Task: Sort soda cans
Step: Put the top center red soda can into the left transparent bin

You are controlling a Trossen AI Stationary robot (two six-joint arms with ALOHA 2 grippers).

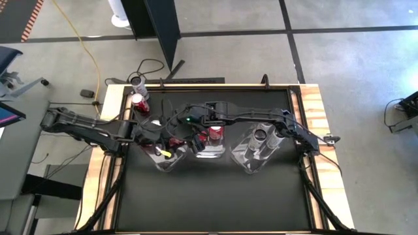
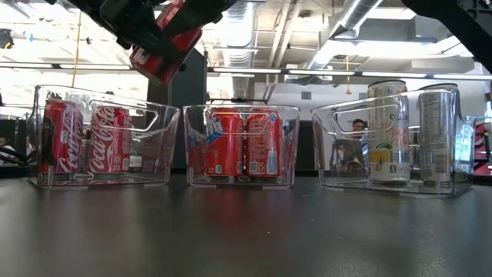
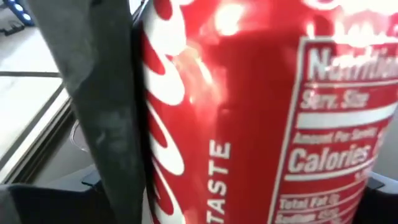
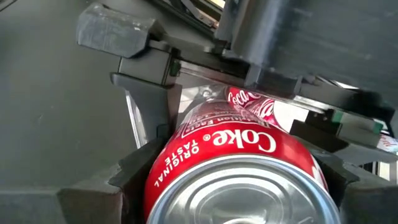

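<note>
Your black worktop (image 1: 215,196) carries three clear bins (image 2: 104,135) in a row; two hold red cans (image 2: 112,141), the third silver cans (image 2: 387,131). Above the left bin, both tools grip one red can (image 2: 165,45): left tool (image 3: 205,112) and right tool (image 4: 233,180). You can read "Coke Original Taste" and "Calories"; smaller print is blurred.

Three clear bins (image 2: 106,135) stand on the black table (image 2: 246,231).

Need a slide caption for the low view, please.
Tilted red cylindrical soda can held aloft above three clear plastic bins of sorted cans.
</note>
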